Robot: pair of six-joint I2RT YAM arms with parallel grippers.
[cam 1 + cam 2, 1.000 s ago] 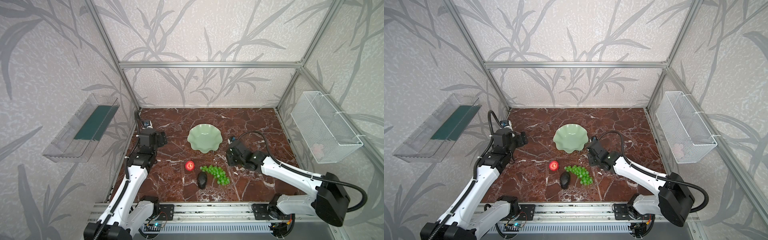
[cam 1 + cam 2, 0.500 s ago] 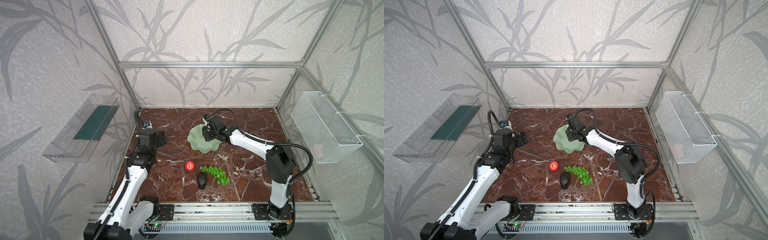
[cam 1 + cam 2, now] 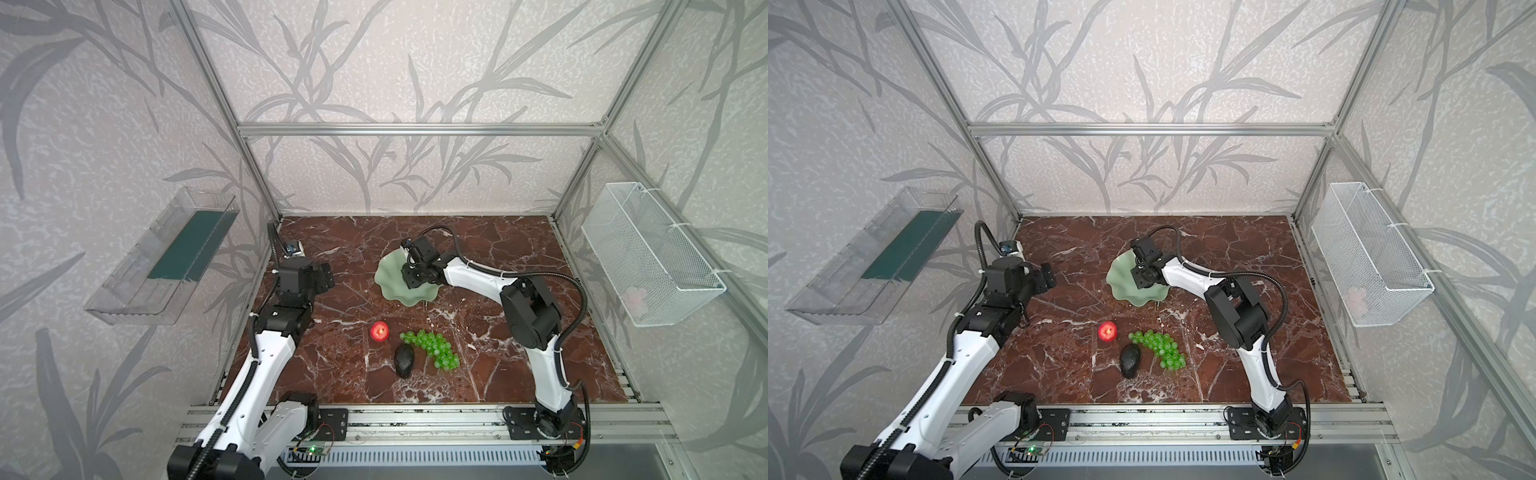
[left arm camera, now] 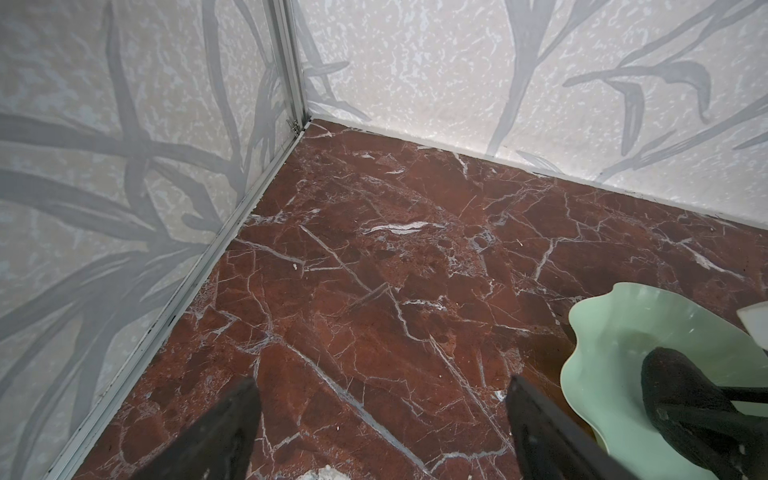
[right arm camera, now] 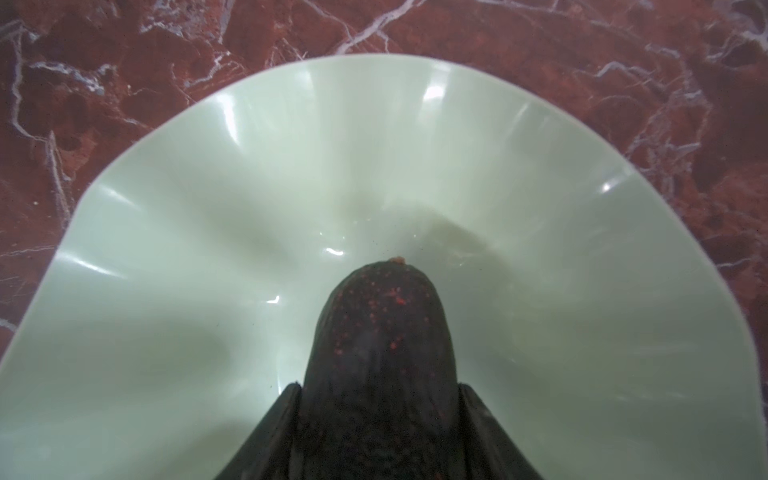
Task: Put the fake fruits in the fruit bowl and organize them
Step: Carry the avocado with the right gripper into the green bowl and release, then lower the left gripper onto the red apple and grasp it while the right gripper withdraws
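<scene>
– Since a second ago the right gripper point(image 3: 409, 279) has swung from the near right of the surface point(image 3: 490, 365) to above the fruit bowl point(image 3: 386, 286). The left gripper point(image 3: 322, 277) has not shifted.
– What does that mean for the job?
– The first fruit is about to go in, I'd judge. In both top views the apple point(image 3: 380, 331), the grapes point(image 3: 432, 350) and the second avocado point(image 3: 404, 360) lie close together near the front, well apart from the bowl.
– And the left wrist view?
– The left gripper point(image 4: 382, 440) has its jaws wide apart on nothing. It sits over bare marble left of the bowl, with open room out to the far left.
– The right wrist view?
– The jaws are clamped on the held avocado point(image 5: 378, 353), its tip low over the bowl's middle. Whether it touches I cannot tell. The scalloped rim stands clear all round, so letting go there should keep it from rolling out.
</scene>
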